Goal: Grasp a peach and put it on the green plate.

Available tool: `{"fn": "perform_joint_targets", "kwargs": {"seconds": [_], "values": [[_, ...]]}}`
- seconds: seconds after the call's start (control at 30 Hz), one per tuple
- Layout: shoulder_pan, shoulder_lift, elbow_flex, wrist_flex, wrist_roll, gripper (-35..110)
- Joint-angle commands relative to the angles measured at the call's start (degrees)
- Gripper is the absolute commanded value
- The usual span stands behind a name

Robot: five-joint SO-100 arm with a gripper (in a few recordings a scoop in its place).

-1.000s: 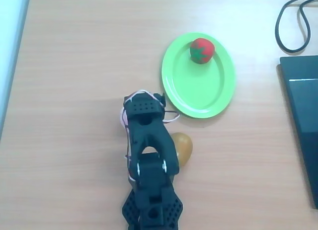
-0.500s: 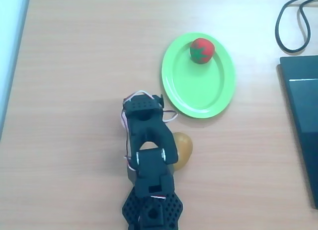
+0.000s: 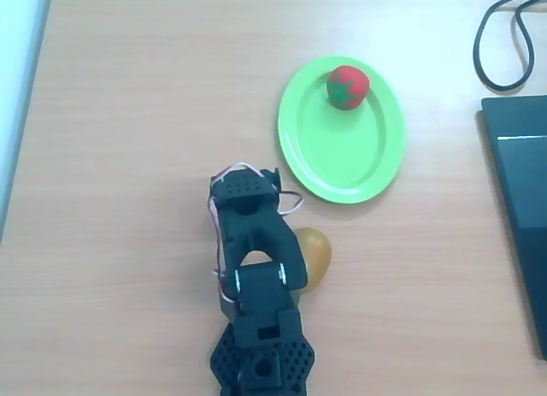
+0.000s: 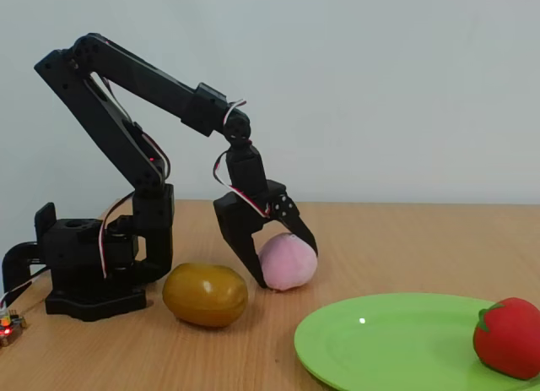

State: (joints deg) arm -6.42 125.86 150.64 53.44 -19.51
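Black plastic arm (image 3: 256, 276) reaches up the wooden table (image 3: 128, 114) in the overhead view, its gripper (image 3: 244, 186) just left of the green plate (image 3: 342, 148). A red fruit (image 3: 347, 86) sits at the plate's far end, and a yellow-brown fruit (image 3: 314, 255) lies beside the arm, partly under it. A cable (image 3: 504, 37) loops at the top right.

From the fixed view, the gripper (image 4: 283, 256) is lowered to the table with its two fingers clasping the peach (image 4: 288, 261), which sits on the wood between the yellow-brown fruit (image 4: 205, 295) and the plate (image 4: 396, 340), off the plate. The red fruit (image 4: 508, 337) rests on the plate's right end.
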Motion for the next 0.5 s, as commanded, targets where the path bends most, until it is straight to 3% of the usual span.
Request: {"fn": "perform_joint_targets", "kwargs": {"seconds": [0.0,0.47], "values": [[-0.53,0.97,1.05,0.53,-1.14,35],[1.58,6.94,-3.43,0.62,-0.53,31]]}}
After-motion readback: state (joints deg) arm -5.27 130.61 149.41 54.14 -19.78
